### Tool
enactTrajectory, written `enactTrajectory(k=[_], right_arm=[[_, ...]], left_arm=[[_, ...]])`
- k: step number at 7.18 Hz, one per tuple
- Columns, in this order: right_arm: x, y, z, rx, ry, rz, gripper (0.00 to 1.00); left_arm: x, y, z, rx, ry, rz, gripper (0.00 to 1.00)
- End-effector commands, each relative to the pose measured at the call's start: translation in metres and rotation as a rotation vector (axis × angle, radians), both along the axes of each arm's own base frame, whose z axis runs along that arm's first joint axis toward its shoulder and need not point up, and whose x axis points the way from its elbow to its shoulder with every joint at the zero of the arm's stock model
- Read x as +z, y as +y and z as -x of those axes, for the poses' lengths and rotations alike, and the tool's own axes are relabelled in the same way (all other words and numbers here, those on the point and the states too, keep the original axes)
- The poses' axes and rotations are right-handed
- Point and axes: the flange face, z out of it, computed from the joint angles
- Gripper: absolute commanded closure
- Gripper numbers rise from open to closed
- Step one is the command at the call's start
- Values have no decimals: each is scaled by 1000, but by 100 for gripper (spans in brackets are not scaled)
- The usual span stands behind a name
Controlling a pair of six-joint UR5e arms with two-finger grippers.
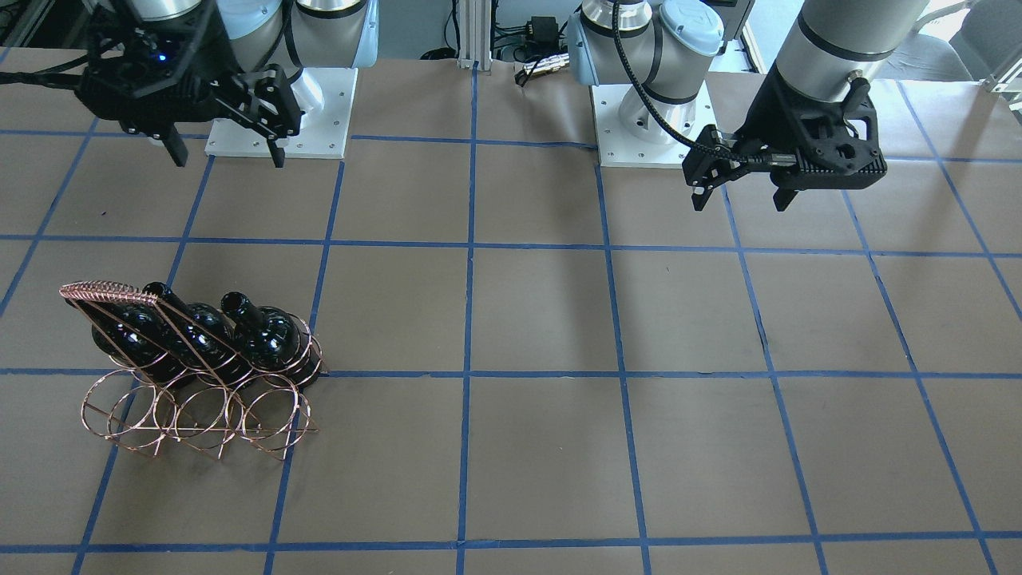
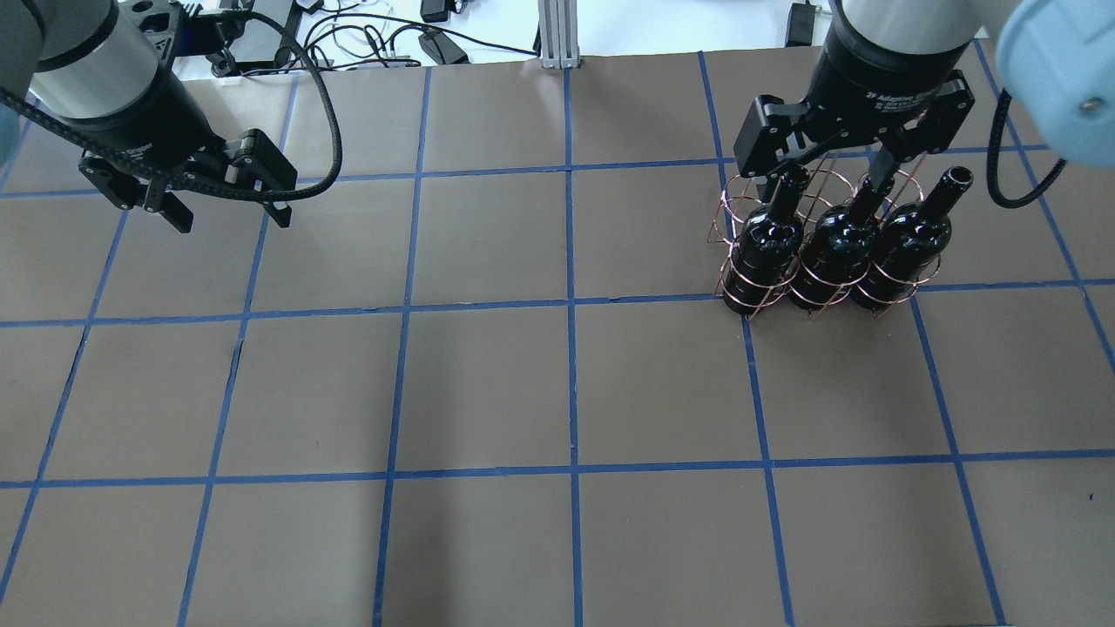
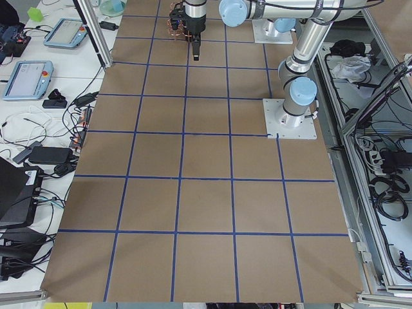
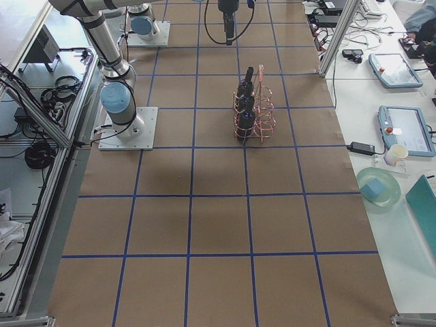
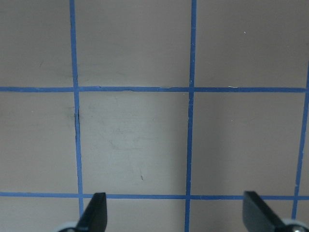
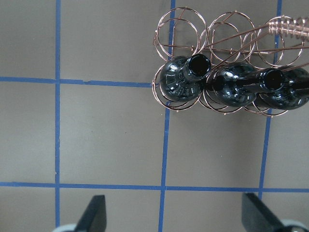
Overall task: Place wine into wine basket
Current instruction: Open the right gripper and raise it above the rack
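Observation:
The wine basket (image 1: pixel 192 415) is a copper wire rack on the brown table, also in the overhead view (image 2: pixel 740 209) and the right wrist view (image 6: pixel 188 31). Three near-black wine bottles (image 1: pixel 267 335) (image 2: pixel 832 248) (image 6: pixel 183 82) stand tilted in the row of rings nearer the robot. The other row holds nothing. My right gripper (image 2: pixel 823 178) (image 1: pixel 223 152) (image 6: pixel 176 217) is open and empty, raised above the basket and touching nothing. My left gripper (image 2: pixel 226 213) (image 1: pixel 738 196) (image 5: pixel 176 215) is open and empty over bare table, far from the basket.
Blue tape lines (image 2: pixel 571 305) divide the table into squares. The white base plates of the arms (image 1: pixel 279 112) (image 1: pixel 647 132) sit at the robot's edge. Tablets and cables (image 4: pixel 398 129) lie on benches beside the table.

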Motion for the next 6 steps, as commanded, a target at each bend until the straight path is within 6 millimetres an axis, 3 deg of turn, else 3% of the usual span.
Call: enactTrajectory(k=[1,6], right_arm=[[-1,2,-3,-1,0,-2,0],[-1,2,-1,-4,3,-3,0]], left_arm=[[-2,0,3,-3,7,-3,0],[-2,4,5,-3,1,-22,0]])
